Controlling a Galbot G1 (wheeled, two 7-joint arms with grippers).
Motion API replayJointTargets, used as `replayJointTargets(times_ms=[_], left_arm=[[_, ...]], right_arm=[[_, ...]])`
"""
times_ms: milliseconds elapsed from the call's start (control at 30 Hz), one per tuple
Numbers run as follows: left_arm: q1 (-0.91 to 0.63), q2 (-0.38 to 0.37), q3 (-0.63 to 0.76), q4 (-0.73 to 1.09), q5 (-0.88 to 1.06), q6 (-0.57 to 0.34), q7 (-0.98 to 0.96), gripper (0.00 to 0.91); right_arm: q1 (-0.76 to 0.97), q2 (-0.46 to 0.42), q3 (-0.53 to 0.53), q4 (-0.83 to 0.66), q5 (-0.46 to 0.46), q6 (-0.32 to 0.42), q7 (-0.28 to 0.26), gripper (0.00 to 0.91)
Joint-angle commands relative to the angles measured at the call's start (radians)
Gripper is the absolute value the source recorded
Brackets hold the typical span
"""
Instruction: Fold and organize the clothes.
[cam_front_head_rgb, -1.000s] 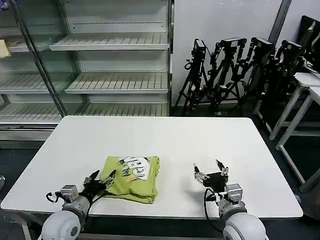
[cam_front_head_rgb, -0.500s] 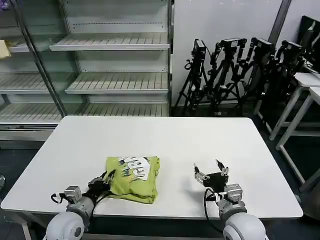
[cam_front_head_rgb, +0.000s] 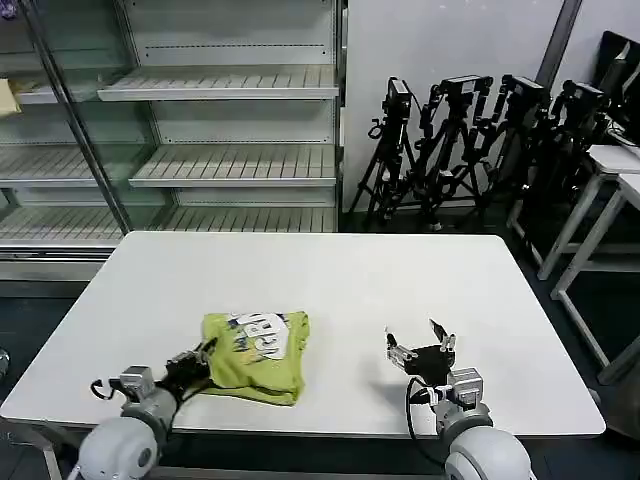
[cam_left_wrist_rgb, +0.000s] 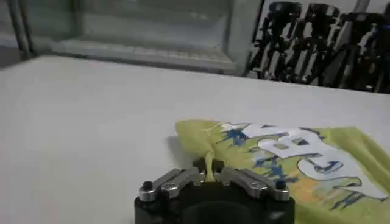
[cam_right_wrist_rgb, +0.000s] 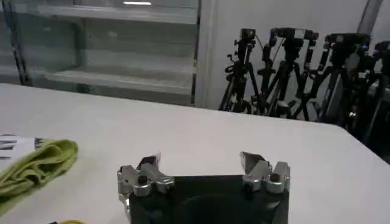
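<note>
**Folded shirt pinched at near-left edge**

The table (cam_front_head_rgb: 400, 280) carried the folded lime shirt (cam_front_head_rgb: 255, 355) near its front-left. The left gripper (cam_left_wrist_rgb: 210, 175) was closed on the shirt's edge. The right gripper (cam_front_head_rgb: 420, 348) rested well apart, wide open, empty. Risk: pulling could drag the folds apart. The white-and-blue print was not legible.

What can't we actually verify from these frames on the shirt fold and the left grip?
- Left gripper fingertips: in the left wrist view they close on a pinch of the shirt; the fabric hides the tips.
- Shirt's far right side: cut off by the left wrist frame edge.
- Fold layers and underside: hidden under the top layer in the head view.
- Printed lettering: too small and creased to read.
- Right gripper: open, apart from the shirt.
</note>
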Motion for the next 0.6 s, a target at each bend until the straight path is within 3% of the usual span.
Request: replayJointTargets(times_ms=[33, 233, 333, 367, 467, 600], left_arm=[[0.049, 0.265, -0.357, 0.023, 0.031, 0.090, 0.057, 0.010], [0.178, 0.518, -0.596, 0.123, 0.126, 0.069, 0.110, 0.010], [0.220, 0.562, -0.667, 0.098, 0.156, 0.085, 0.116, 0.010], [0.222, 0.560, -0.668, 0.080, 0.161, 0.088, 0.113, 0.010], [0.210, 0.464, -0.558, -0.079, 0.204, 0.094, 0.047, 0.010], [0.181, 0.243, -0.190, -0.334, 0.349, 0.093, -0.042, 0.010]], right_arm=[[0.004, 0.008, -0.011, 0.015, 0.000, -0.003, -0.001, 0.907], [0.020, 0.015, -0.035, 0.015, -0.006, -0.004, 0.000, 0.907], [0.020, 0.018, -0.040, 0.021, -0.006, -0.006, 0.000, 0.907], [0.019, 0.020, -0.044, 0.024, -0.006, -0.008, 0.001, 0.907], [0.012, 0.020, -0.047, 0.034, -0.010, -0.012, 0.001, 0.907], [-0.009, 0.011, -0.034, 0.044, -0.017, -0.014, 0.001, 0.907]])
